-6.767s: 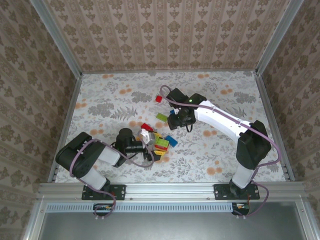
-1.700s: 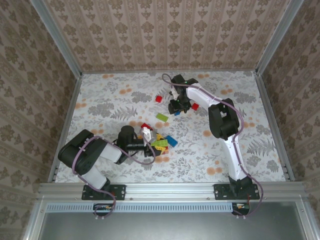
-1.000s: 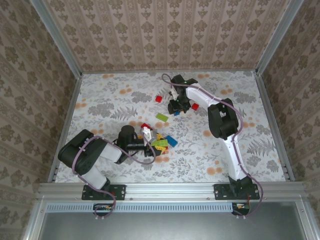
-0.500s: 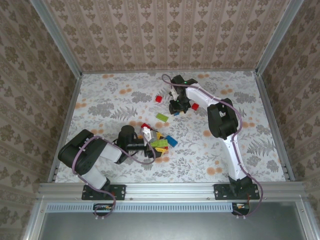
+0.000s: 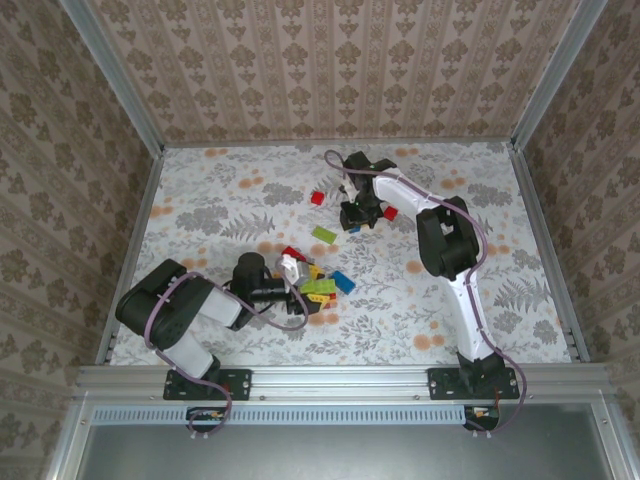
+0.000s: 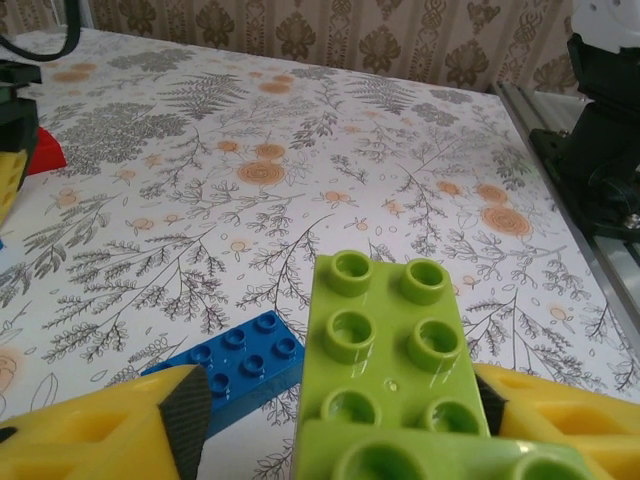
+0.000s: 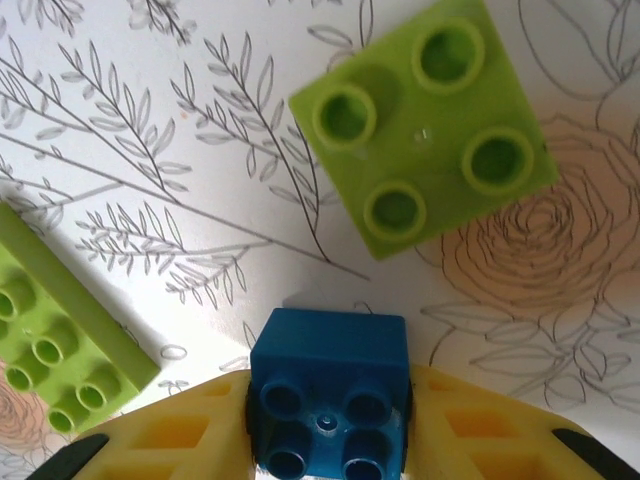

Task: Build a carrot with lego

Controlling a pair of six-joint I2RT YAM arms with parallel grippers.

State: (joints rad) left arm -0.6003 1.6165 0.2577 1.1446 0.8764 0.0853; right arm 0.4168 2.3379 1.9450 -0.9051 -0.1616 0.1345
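At right pincer [image 7: 329, 405]: blue brick [image 7: 328, 375] pinched, studs up; left pincer [image 6: 338, 412] spread, green brick [image 6: 388, 345] lengthwise between.

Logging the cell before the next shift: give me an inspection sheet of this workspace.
Surface: floral tablecloth, no wrinkles seen.
Job's things: lego pile beside left gripper; red brick loose farther back.
Clutter: nothing seen.
Grippers: left gripper open around lime brick; right gripper shut on blue brick.
Cables: purple cable along left arm, another along right arm.
Surroundings: wallpapered walls, metal frame.
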